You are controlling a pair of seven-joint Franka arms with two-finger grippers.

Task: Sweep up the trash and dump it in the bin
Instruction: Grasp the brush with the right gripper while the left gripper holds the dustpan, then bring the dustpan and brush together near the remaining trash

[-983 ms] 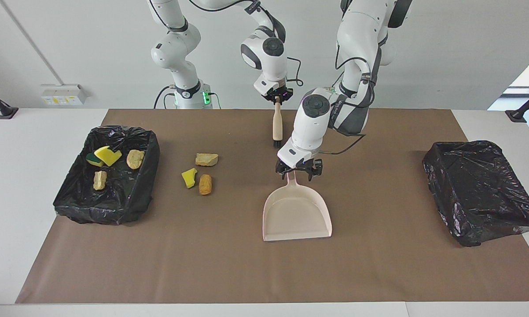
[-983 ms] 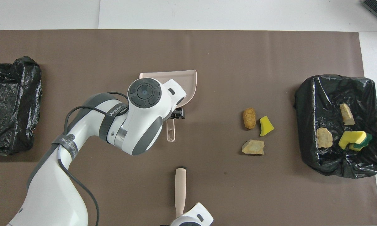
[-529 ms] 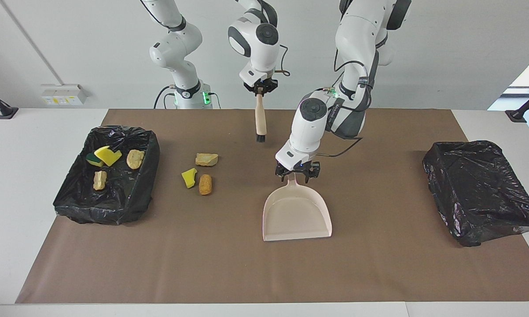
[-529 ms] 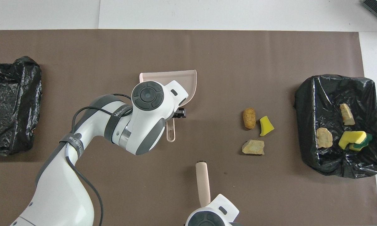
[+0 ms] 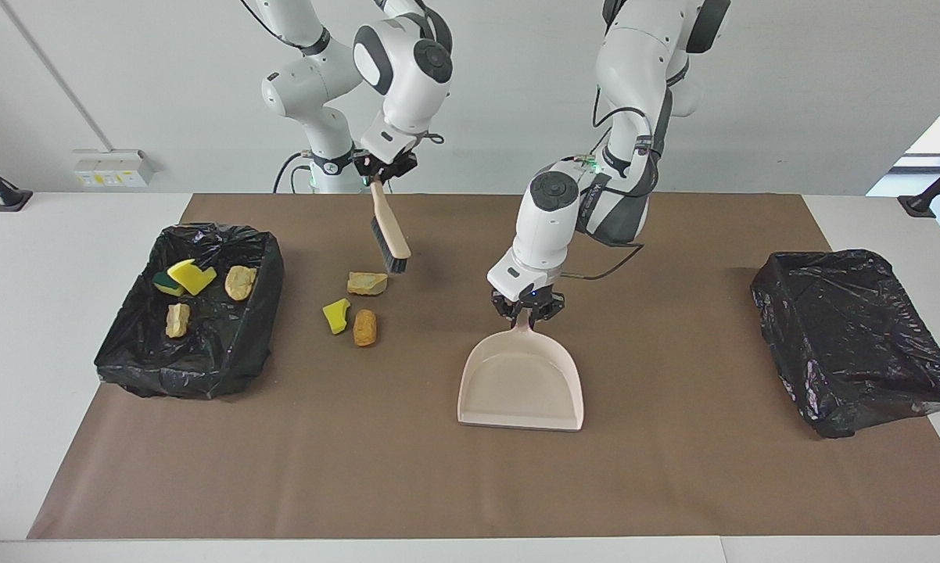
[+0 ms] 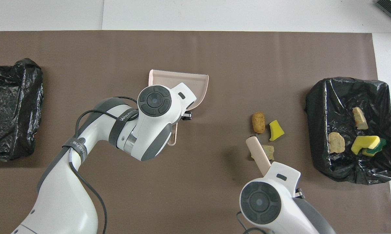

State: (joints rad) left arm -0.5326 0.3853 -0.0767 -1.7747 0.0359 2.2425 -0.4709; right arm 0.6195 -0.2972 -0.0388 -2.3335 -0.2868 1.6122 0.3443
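Note:
Three trash scraps lie on the brown mat: a tan chunk (image 5: 367,283), a yellow sponge piece (image 5: 335,315) and an orange chunk (image 5: 364,328). My right gripper (image 5: 382,167) is shut on the beige brush (image 5: 389,231) and holds it tilted in the air, bristles over the mat beside the tan chunk. In the overhead view the brush (image 6: 259,156) covers part of that chunk (image 6: 269,151). My left gripper (image 5: 526,308) is shut on the handle of the pale pink dustpan (image 5: 521,383), which sits low at mid-mat, its mouth facing away from the robots.
A black-lined bin (image 5: 204,375) at the right arm's end holds a yellow-green sponge (image 5: 191,275) and beige chunks (image 5: 240,281). A second black-lined bin (image 5: 853,336) stands at the left arm's end with nothing showing in it.
My right arm has swung the brush up and toward the right arm's end, from near the dustpan handle to over the tan chunk. The dustpan has shifted and turned slightly in my left gripper.

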